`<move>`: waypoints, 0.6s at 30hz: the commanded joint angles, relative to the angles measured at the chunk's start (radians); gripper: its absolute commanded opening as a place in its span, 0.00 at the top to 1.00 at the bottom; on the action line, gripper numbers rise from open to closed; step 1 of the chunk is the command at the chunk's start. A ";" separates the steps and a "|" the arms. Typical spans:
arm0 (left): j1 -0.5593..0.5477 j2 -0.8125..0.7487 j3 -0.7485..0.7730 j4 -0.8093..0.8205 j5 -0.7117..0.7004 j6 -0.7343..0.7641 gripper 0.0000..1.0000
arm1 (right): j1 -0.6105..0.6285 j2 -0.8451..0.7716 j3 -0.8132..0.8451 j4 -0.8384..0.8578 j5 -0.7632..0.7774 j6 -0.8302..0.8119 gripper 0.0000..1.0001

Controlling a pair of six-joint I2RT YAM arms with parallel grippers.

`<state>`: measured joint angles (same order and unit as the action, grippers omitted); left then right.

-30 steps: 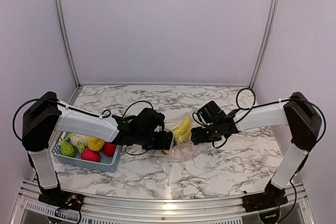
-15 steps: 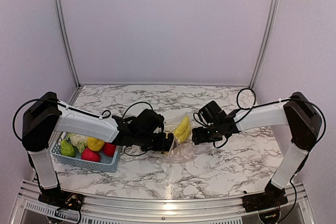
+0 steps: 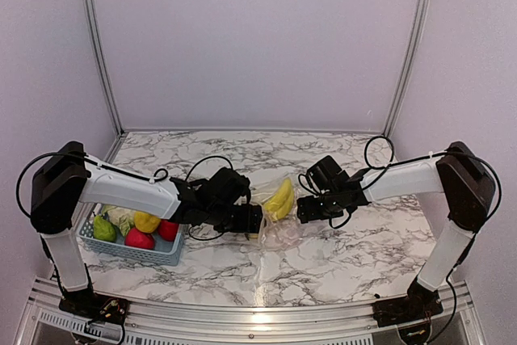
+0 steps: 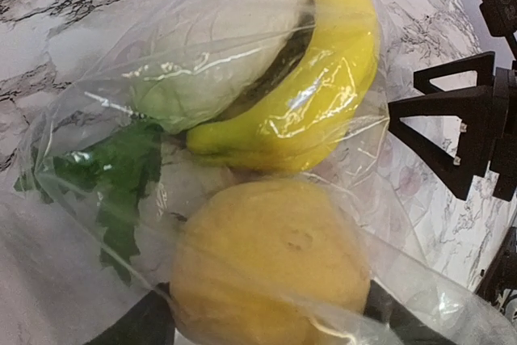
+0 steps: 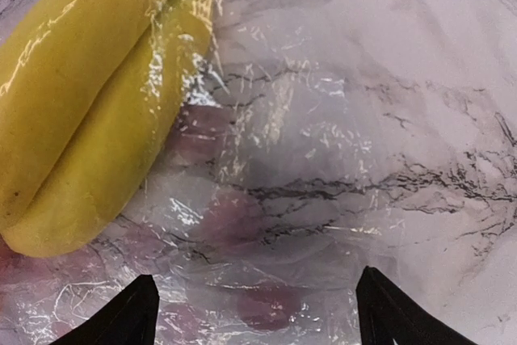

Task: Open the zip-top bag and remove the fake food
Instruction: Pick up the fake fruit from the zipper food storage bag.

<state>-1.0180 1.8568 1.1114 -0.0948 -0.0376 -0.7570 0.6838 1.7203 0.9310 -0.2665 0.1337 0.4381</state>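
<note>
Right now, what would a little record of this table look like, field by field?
bag: clear plastic, lying mid-table, food inside
in bag: bananas, cabbage, round yellow fruit
basket: left of the bag, holding more toy fruit
left gripper: straddles the round yellow fruit through the plastic; grip unclear
right gripper: open, over the bag beside the bananas
</note>
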 commanded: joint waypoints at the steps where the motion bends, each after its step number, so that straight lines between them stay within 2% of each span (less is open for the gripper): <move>1: -0.004 -0.049 -0.016 -0.048 -0.041 0.005 0.25 | -0.013 -0.018 -0.002 -0.011 0.020 -0.012 0.18; 13: -0.004 -0.088 -0.025 -0.070 -0.078 0.012 0.36 | -0.014 -0.013 0.002 -0.017 0.025 -0.016 0.18; 18: -0.004 -0.129 -0.053 -0.071 -0.087 0.009 0.37 | -0.013 -0.015 0.002 -0.014 0.027 -0.016 0.18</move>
<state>-1.0183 1.7905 1.0893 -0.1471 -0.0998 -0.7547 0.6800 1.7203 0.9306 -0.2676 0.1421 0.4332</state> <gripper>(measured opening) 0.727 0.819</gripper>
